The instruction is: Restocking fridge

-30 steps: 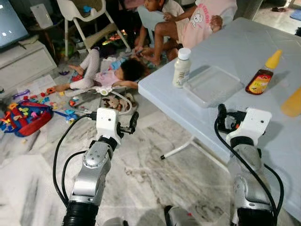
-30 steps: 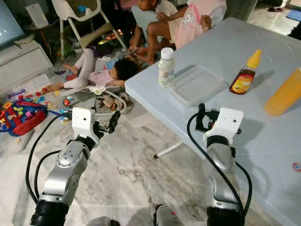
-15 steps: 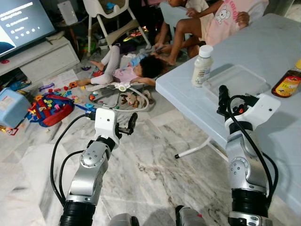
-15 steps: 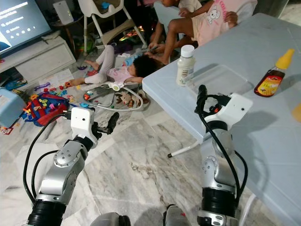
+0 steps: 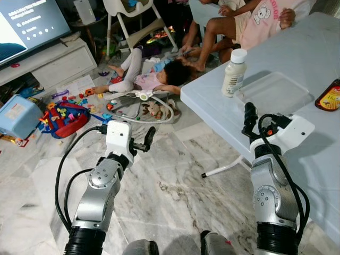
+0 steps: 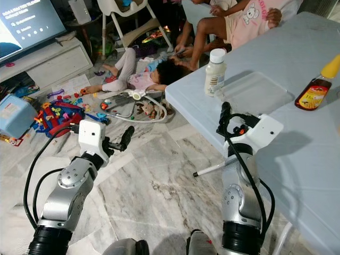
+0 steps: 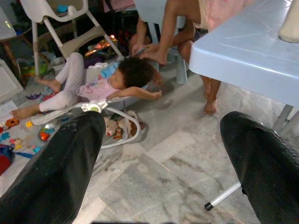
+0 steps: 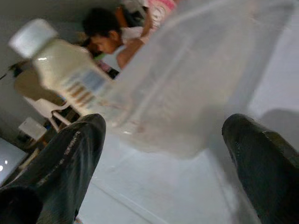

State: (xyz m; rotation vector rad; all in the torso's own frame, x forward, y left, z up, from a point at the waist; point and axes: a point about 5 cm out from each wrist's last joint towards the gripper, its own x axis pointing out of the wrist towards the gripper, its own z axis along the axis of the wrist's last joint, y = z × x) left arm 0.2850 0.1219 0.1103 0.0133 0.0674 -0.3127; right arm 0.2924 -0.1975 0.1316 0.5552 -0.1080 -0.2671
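A white milk bottle with a white cap stands near the corner of the pale blue table. A clear plastic tray lies beside it, and a brown sauce bottle with a yellow cap stands further right. My right gripper is open over the table's near edge, pointing at the tray. In the right wrist view the tray and the bottle lie just beyond its fingers. My left gripper is open above the marble floor, holding nothing.
A child lies on a bouncer on the floor left of the table. Seated people are at the table's far side. A high chair, toys, a blue box and a TV stand further left.
The whole picture has shifted, so the camera has moved: the table sits further right and the orange bottle has left the picture. My right gripper now stands closer to the clear tray.
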